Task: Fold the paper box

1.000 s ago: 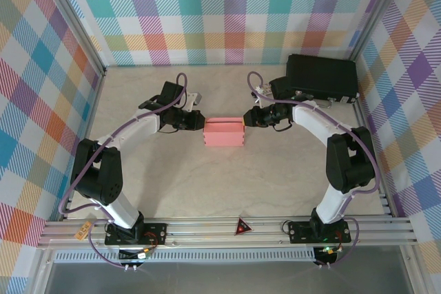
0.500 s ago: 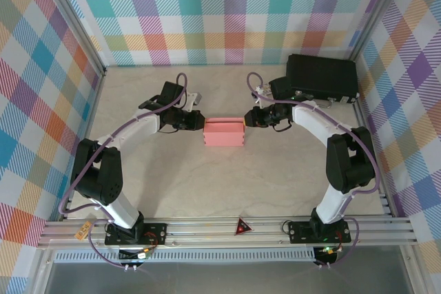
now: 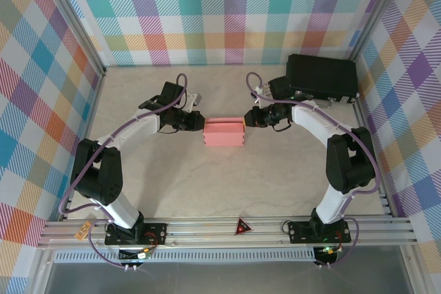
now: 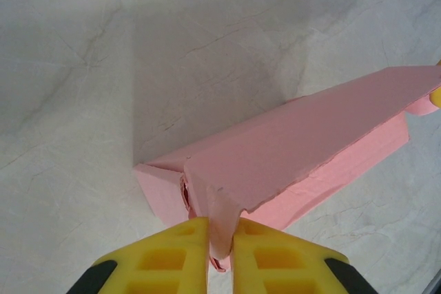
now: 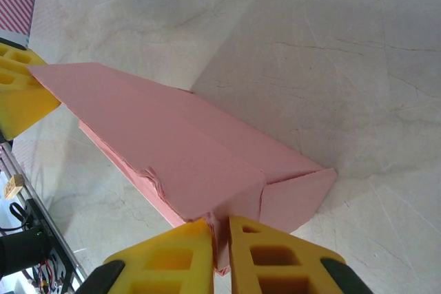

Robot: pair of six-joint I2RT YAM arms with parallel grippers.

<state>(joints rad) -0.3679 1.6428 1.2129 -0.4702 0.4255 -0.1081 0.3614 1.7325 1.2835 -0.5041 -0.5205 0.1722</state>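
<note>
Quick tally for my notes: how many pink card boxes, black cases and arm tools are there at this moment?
Pink paper box: 1
Large black case: 1
Tools: 2, the left tool and the right tool, each pinching one end of the box
Total: 4

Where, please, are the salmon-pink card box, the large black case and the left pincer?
Salmon-pink card box (image 3: 224, 133): top external view, middle of its top.
Large black case (image 3: 322, 77): top external view, upper right.
Left pincer (image 4: 220, 237): left wrist view, between its yellow fingertips.
</note>
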